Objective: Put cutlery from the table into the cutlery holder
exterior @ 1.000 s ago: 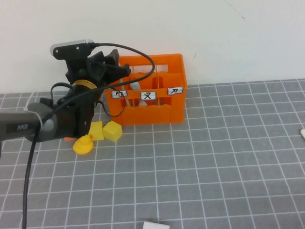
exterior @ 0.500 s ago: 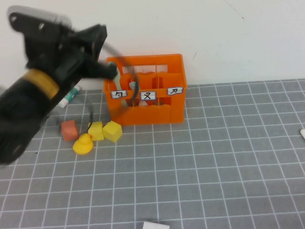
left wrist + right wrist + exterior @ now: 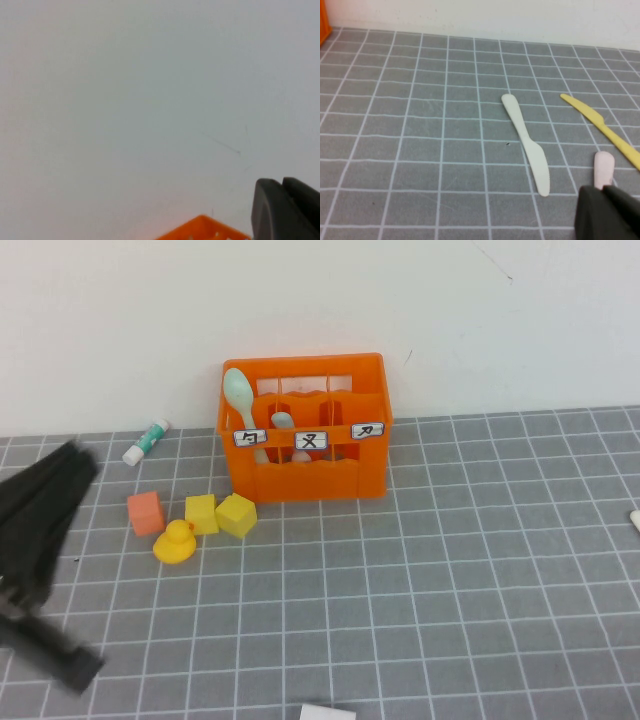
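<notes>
one mint spoon (image 3: 238, 392) stands in the orange holder (image 3: 340, 480); left gripper (image 3: 287, 210) and right gripper (image 3: 610, 212) shut and empty.

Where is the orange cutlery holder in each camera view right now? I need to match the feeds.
High view: the cutlery holder stands at upper centre against the wall, a mint-green spoon in its left compartment.
Left wrist view: only a top corner shows, at the bottom edge beside the left tool.
Right wrist view: an orange sliver at the upper left edge.
Shared landmark: the white wall.

High view angled down, wrist views low — wall-facing, table-facing
</notes>
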Robot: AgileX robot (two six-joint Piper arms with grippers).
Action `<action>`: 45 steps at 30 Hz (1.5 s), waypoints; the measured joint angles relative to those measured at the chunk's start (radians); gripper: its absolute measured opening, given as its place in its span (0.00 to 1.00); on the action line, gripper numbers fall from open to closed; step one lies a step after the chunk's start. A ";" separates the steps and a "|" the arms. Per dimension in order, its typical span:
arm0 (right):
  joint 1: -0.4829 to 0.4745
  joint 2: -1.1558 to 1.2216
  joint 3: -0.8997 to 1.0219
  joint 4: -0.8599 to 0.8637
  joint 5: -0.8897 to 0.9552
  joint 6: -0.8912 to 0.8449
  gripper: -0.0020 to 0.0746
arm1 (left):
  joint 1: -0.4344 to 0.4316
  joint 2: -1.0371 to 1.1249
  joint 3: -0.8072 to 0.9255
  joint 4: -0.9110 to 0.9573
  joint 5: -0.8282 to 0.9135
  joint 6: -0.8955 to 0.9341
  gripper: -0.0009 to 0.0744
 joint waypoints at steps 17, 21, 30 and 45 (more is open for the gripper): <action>0.000 0.000 0.000 -0.002 0.000 0.000 0.02 | 0.000 -0.393 0.026 -0.025 0.813 -0.211 0.01; 0.000 0.000 0.000 -0.002 0.000 0.000 0.02 | 0.000 -0.393 0.028 -0.030 0.981 -0.223 0.01; 0.000 0.000 0.000 -0.002 0.000 0.000 0.02 | 0.000 -0.471 0.148 0.042 1.021 -0.456 0.01; 0.000 0.000 0.000 -0.002 0.000 0.000 0.02 | 0.292 -0.650 0.342 -0.430 0.915 0.103 0.01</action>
